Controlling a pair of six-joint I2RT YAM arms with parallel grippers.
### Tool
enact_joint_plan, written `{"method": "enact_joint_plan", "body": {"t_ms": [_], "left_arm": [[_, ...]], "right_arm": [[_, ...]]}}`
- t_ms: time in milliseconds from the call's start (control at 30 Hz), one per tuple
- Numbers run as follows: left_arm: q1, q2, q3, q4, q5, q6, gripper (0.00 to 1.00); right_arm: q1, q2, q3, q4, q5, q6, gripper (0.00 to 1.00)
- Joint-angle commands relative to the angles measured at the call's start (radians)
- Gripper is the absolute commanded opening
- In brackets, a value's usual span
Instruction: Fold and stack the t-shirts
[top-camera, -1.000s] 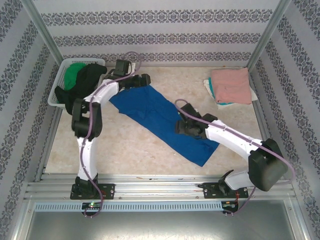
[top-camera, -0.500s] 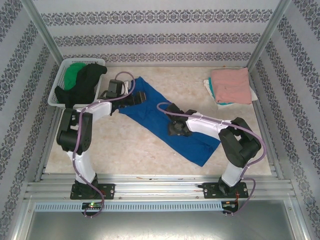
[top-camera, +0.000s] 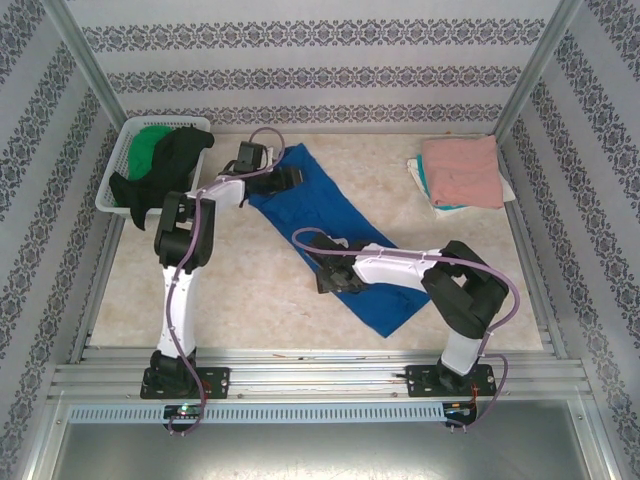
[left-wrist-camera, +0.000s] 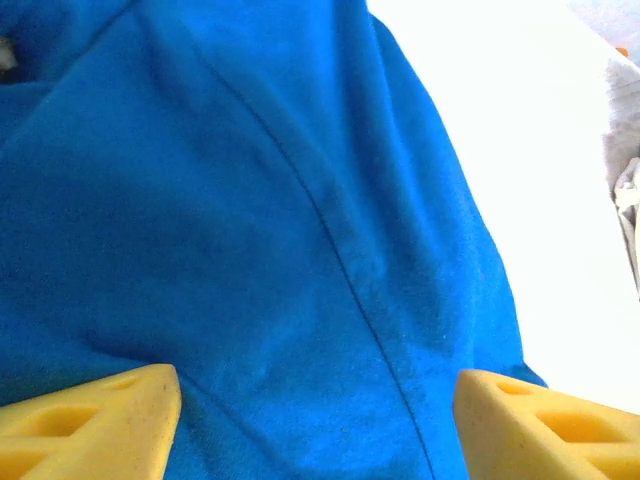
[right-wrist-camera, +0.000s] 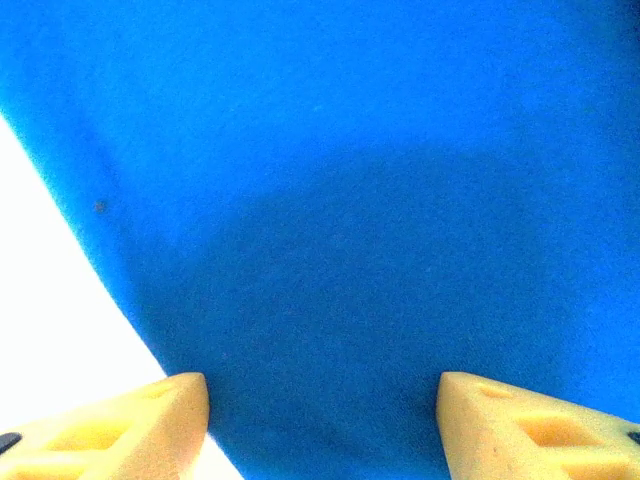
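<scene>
L hand (left-wrist-camera: 315, 425) part open over far end of blue t-shirt (top-camera: 325, 205); R hand (right-wrist-camera: 320, 420) part open over nearer part, w/ shirt diag. on counter (top-camera: 250, 290).

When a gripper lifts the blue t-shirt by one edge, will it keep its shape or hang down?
The blue t-shirt will probably hang limp: it is thin cloth lying flat, with soft folds near its seam. It looks light, so a sideways push would likely bunch it rather than slide it whole.

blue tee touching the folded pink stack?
Apart. The top view shows a strip of bare table between the blue t-shirt and the pink stack.
</scene>
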Motion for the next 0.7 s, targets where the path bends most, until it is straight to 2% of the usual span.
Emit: {"method": "enact_joint_plan", "body": {"t_ms": [0,133,233,267,367,400,500,600,633,667], "left_arm": [[-0.02,0.13,0.137,-0.147,0.049,0.035,0.73],[-0.041,0.223,0.403,-0.271,0.105,0.061,0.76],[-0.049,0.211,0.543,-0.408,0.092,0.144,0.93],[-0.049,0.191,0.558,-0.436,0.087,0.169,1.0],[-0.05,0.09,0.532,-0.501,0.033,0.243,1.0],[-0.048,0.042,0.495,-0.512,0.002,0.263,1.0],[-0.047,-0.141,0.282,-0.438,-0.198,0.219,1.0],[-0.042,-0.366,-0.048,-0.23,-0.375,0.147,1.0],[-0.033,-0.439,-0.151,-0.151,-0.395,0.11,1.0],[-0.013,-0.507,-0.247,-0.081,-0.363,0.032,1.0]], "right_arm": [[0.059,0.063,0.061,0.039,-0.132,0.065,0.63],[0.093,0.03,0.174,0.025,-0.145,0.052,0.67],[0.083,-0.067,0.16,0.032,-0.116,0.018,0.68],[0.073,-0.099,0.144,0.024,-0.101,0.006,0.69],[0.005,-0.199,0.047,-0.031,-0.024,-0.026,0.68],[-0.03,-0.228,0.003,-0.044,-0.004,-0.033,0.66],[-0.1,-0.273,-0.107,-0.038,0.001,-0.049,0.61],[-0.073,-0.272,-0.162,-0.024,-0.029,-0.043,0.59],[-0.045,-0.269,-0.179,-0.017,-0.038,-0.032,0.58],[-0.011,-0.264,-0.191,-0.015,-0.052,-0.012,0.57]]}}
